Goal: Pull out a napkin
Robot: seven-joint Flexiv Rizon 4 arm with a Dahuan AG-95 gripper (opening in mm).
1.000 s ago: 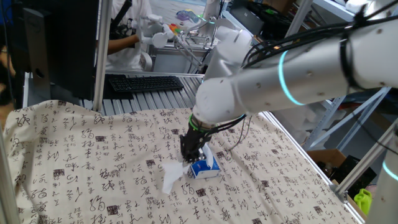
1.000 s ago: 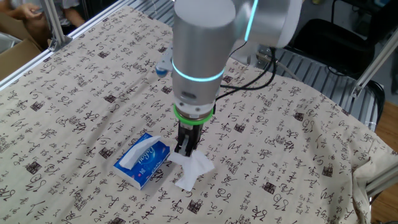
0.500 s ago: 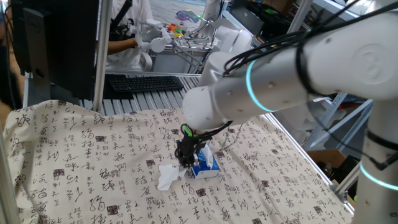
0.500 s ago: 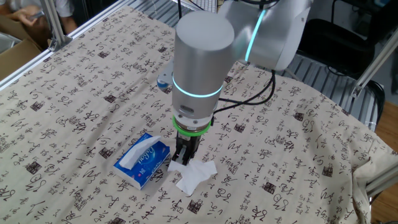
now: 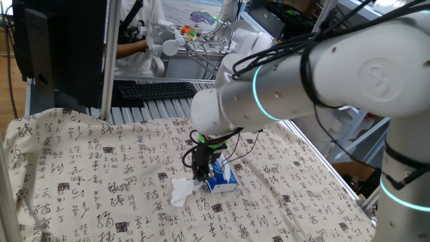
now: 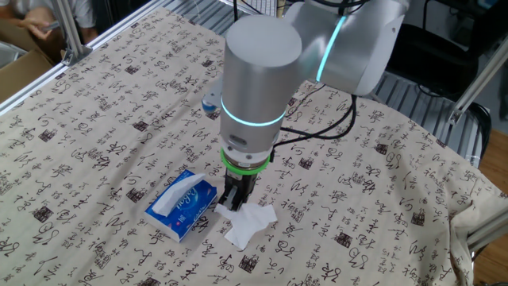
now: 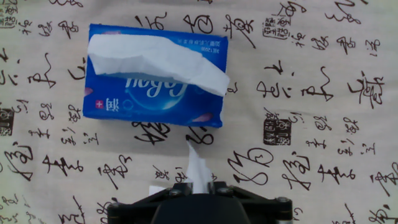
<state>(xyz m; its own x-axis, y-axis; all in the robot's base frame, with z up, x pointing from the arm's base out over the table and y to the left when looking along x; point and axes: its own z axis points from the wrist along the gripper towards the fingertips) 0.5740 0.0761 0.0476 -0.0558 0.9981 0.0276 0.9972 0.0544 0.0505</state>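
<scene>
in my hand view, my end effector [image 7: 198,190] sits at the bottom edge, its dark housing filling the lower frame, and a thin strip of the napkin [image 7: 198,167] rises from between my fingers, so i am pinched shut on it. just past that strip lies the tissue pack [image 7: 155,99], blue with white lettering, flat on the counter [image 7: 323,124], with another white sheet sticking out of its top slot and draped across the upper face.

from the other fixed view, my end effector [image 6: 236,195] points straight down just beside the tissue pack [image 6: 181,204], and the napkin [image 6: 248,222] spreads crumpled on the patterned cloth right under and beside my fingertips, apart from the pack.

from one fixed view, the napkin [image 5: 181,190] lies on the cloth-covered counter [image 5: 80,175] next to my end effector [image 5: 201,172], with the tissue pack [image 5: 221,180] on its far side. farther back, beyond the counter edge, a black keyboard [image 5: 158,89] rests on a slatted surface.
</scene>
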